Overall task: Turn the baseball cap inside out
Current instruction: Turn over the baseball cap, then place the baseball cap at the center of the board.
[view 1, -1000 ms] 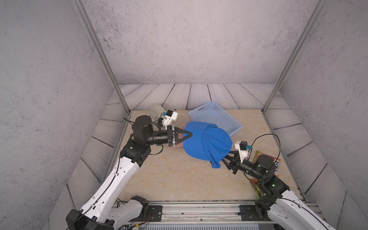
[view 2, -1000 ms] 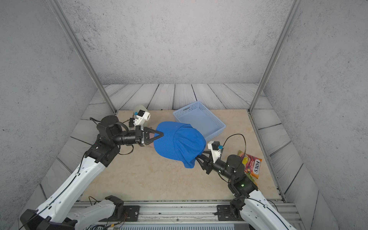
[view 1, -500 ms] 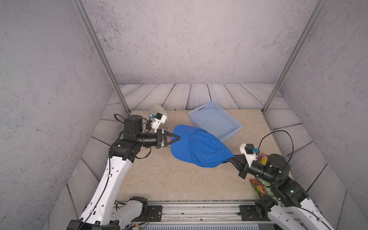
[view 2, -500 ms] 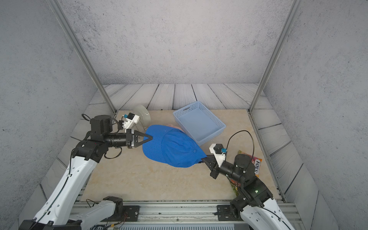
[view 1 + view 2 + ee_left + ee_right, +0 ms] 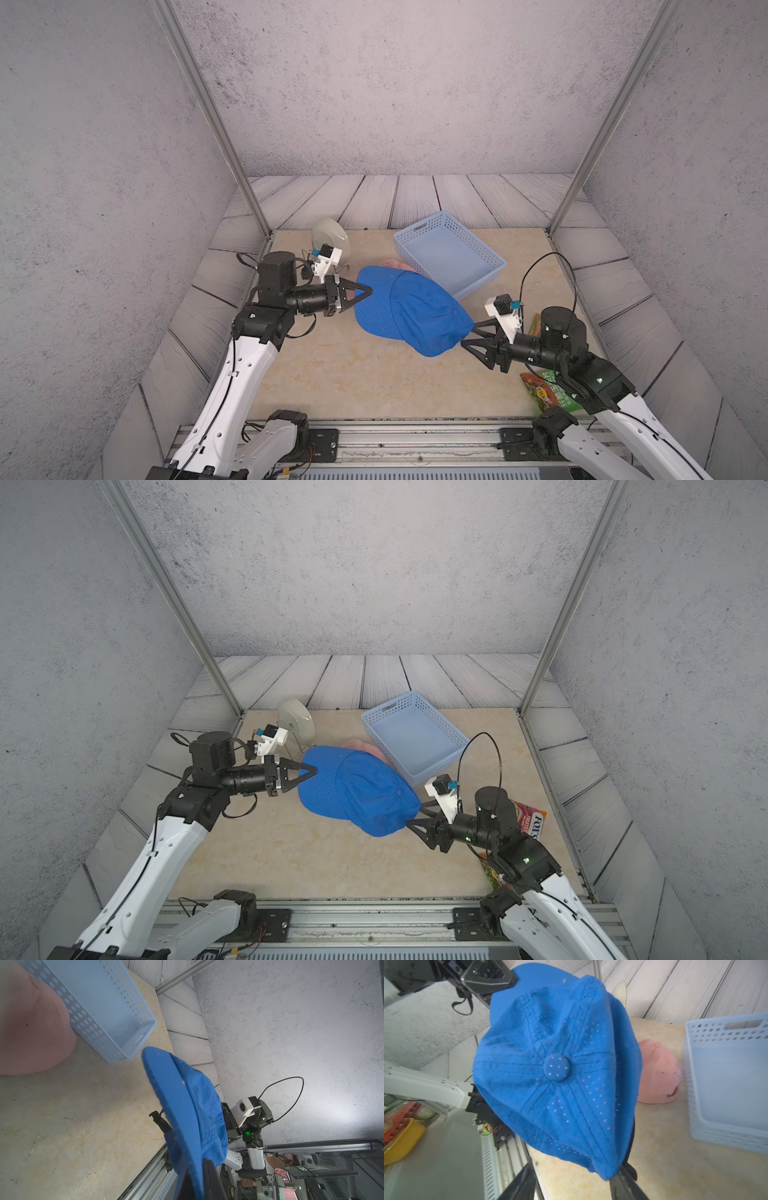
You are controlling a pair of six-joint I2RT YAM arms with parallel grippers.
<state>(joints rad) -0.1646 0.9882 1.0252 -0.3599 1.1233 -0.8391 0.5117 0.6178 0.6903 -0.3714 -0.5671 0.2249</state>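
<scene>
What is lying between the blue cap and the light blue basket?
A pink cap lies on the table between the blue cap and the basket. The right wrist view shows it clearly.

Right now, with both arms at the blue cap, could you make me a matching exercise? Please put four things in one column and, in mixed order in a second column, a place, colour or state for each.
Things
1. blue baseball cap
2. pink cap
3. basket
4. plate

States
A. standing on its edge
B. pale blue, walls full of holes
C. held by its brim in the shut jaws of the left gripper
D. lying beside the basket

Pairs: 1-C, 2-D, 3-B, 4-A
</scene>
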